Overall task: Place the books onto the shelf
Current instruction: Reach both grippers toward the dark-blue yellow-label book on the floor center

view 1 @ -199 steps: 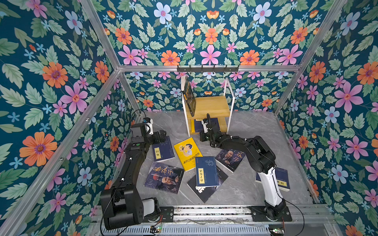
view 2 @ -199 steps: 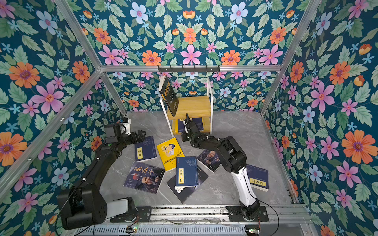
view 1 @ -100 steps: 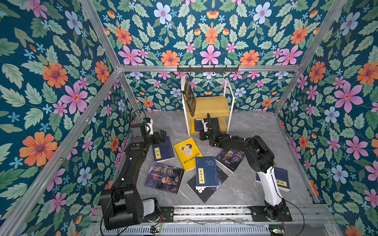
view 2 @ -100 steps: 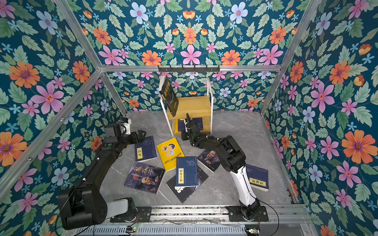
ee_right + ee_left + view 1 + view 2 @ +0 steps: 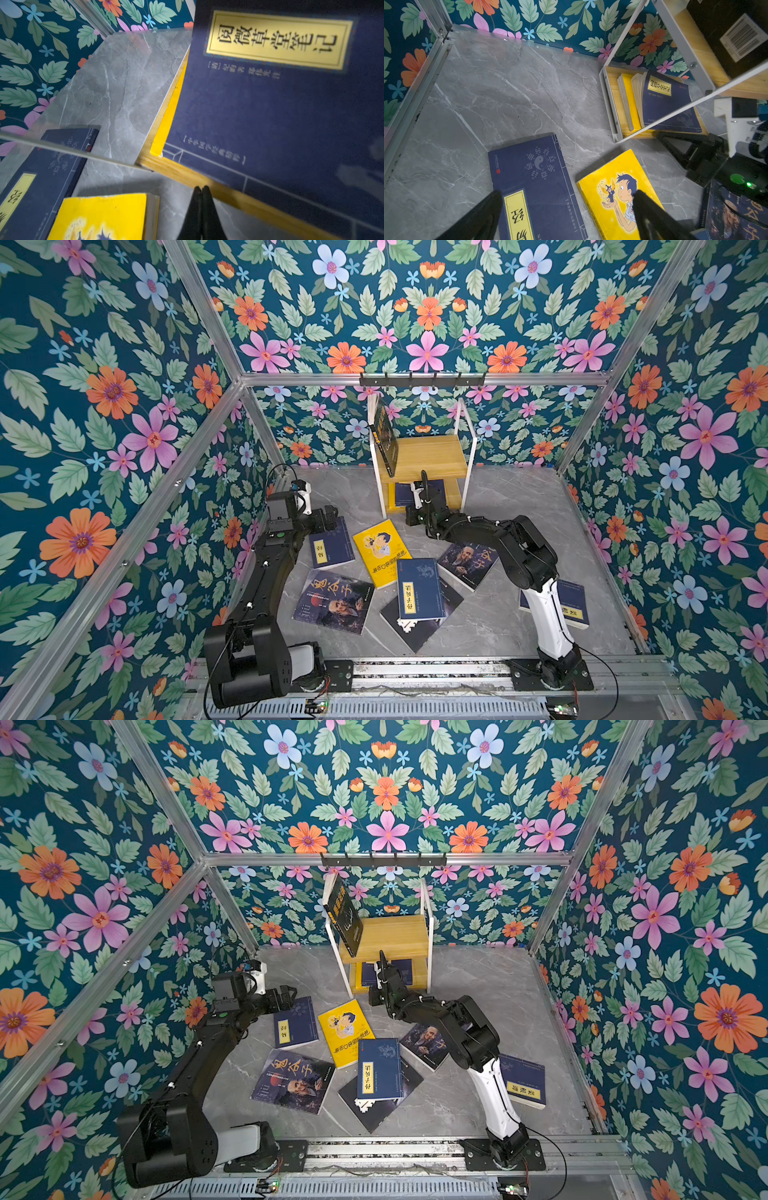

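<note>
The shelf (image 5: 428,456) stands at the back middle of the floor. A black book (image 5: 384,435) leans upright on its top board. On its lower board lies a navy book (image 5: 280,104) over a yellow one (image 5: 168,116). My right gripper (image 5: 201,188) is shut and empty, its tips just before that board's front edge. Hanging open above the floor, my left gripper (image 5: 566,199) has a navy book (image 5: 533,176) and the yellow cartoon book (image 5: 612,197) below it. More books lie flat: a portrait cover (image 5: 332,601), a navy one (image 5: 417,589) on a black one (image 5: 419,626), another portrait cover (image 5: 467,564).
A further navy book (image 5: 573,605) lies at the right beside my right arm (image 5: 523,556). A black hook rail (image 5: 422,380) hangs on the back frame above the shelf. Flowered walls close in three sides, and the arms' base rail (image 5: 415,672) runs along the front.
</note>
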### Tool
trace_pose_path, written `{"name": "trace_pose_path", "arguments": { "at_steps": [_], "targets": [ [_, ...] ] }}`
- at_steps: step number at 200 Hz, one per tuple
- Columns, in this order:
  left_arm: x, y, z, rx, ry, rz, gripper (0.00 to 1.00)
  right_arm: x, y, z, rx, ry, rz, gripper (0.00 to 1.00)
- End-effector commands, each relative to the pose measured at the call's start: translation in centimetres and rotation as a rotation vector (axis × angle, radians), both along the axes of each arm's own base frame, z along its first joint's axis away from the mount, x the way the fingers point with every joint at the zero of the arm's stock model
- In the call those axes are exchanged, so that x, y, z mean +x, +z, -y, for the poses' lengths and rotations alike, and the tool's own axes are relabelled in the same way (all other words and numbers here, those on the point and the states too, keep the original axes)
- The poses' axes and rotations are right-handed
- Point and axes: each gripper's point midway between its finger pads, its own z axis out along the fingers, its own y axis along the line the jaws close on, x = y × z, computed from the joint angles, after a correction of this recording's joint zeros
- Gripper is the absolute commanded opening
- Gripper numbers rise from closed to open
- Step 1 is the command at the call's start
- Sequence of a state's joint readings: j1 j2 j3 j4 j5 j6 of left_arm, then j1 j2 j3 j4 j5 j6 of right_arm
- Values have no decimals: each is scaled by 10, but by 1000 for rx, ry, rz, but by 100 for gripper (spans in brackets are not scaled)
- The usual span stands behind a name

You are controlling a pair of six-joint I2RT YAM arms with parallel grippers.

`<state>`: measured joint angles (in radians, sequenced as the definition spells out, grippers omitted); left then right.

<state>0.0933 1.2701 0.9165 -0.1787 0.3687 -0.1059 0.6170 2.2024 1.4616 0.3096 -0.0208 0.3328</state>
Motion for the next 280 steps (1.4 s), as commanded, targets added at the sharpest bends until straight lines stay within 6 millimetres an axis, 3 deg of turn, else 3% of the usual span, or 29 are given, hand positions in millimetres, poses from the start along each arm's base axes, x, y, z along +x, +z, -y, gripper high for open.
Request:
{"name": "trace_pose_path", "arguments": {
  "at_steps": [1,47,75,82,86,98,140,179,207,280],
  "targets": [
    [2,5,2,-1,-16,23,100,-13,27,6,67,-18,15,4],
    [-3,-2,30,-29,-132,-8,94,-82,35,48,142,-75,-122,24],
    [-2,-5,45,21,-170,-32,94,-122,40,59,187,-63,-230,35],
    [-4,-7,50,14,-178,-40,94,-131,33,62,179,-60,-259,38],
    [-5,-8,53,4,-180,-47,94,-137,47,63,198,-52,-245,40],
    [-8,-12,58,-47,-168,-75,94,-149,47,65,195,-46,-276,45],
    [-26,-34,66,-209,-95,-216,94,-162,38,64,180,-35,-325,63],
    [-47,-61,62,-257,-27,-262,93,-165,30,44,183,-3,-373,66],
    [-64,-73,81,-360,-76,-305,90,-178,26,51,182,-41,-447,66],
    [-111,-93,164,-345,-410,-382,85,-247,-8,106,207,-230,-686,81]
  ]
}}
